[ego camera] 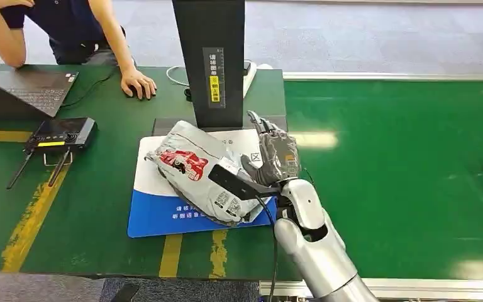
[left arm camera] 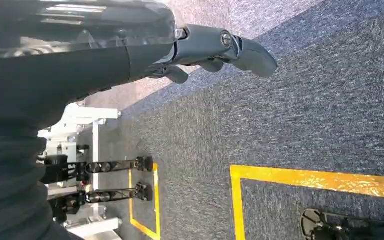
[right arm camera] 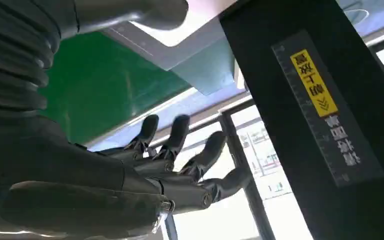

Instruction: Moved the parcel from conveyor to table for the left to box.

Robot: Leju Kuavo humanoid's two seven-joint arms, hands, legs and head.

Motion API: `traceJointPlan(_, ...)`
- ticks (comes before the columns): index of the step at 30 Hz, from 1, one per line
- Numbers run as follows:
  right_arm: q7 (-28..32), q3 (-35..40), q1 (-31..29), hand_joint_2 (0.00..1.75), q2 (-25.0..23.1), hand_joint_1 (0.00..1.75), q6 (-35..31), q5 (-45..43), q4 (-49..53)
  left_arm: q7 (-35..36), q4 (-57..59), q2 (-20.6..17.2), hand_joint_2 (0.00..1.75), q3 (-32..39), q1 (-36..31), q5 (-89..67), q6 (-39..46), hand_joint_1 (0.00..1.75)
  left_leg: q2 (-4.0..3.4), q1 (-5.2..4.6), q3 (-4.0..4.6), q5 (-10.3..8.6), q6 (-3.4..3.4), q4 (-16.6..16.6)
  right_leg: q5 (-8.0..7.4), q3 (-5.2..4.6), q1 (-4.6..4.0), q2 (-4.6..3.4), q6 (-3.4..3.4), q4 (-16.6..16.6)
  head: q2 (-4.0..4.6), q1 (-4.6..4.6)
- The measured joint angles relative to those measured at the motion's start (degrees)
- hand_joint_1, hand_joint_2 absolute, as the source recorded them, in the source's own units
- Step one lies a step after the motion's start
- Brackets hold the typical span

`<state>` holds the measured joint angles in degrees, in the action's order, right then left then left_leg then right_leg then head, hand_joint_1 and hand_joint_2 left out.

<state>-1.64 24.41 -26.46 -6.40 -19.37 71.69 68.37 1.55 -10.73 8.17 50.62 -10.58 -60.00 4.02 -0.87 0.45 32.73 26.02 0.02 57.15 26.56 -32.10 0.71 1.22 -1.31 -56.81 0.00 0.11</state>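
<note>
Silver right arm there, smooth rounded shells with a dark gap at the joint and a thin black cable running down beside it. Right hand is grey and mottled, with darker fingers. Up close, a grey ribbed cover sits behind it. Left hand shows a thick grey finger with a round screw at its hinge

The head view looked forward and down from high on the robot onto the green table and conveyor. The left wrist view, turned sideways, faced the carpeted floor from a hanging arm. The right wrist view sat close behind its hand, looking up past the black post, which the head view shared.
</note>
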Motion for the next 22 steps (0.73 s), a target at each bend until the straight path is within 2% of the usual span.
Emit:
traceJointPlan(7,-0.8,0.5,-1.2,1.75,0.0,0.00,-1.1,0.0,-2.9,0.0,0.0,0.2,1.75,0.1,0.0,0.2,0.1,0.00,0.00,0.00,-0.01,0.00,0.00,0.0,0.00,0.00,0.00,0.00,0.00,0.0,0.00,0.00)
traceJointPlan(13,0.2,0.1,-0.9,1.75,0.1,0.00,-4.8,-4.6,-3.2,0.0,0.0,0.3,1.75,0.3,0.1,0.5,0.4,0.00,0.00,0.00,-0.02,0.00,0.00,0.0,0.00,-0.02,0.00,0.00,0.00,0.0,0.00,0.00)
traceJointPlan(22,11.3,-5.4,5.8,1.75,0.7,0.00,-3.3,-23.9,3.0,-0.6,0.0,0.3,1.75,0.9,0.4,0.9,0.8,0.00,0.00,0.00,0.01,0.03,0.00,0.0,0.01,-0.04,0.00,-0.01,0.00,0.0,0.00,0.00)
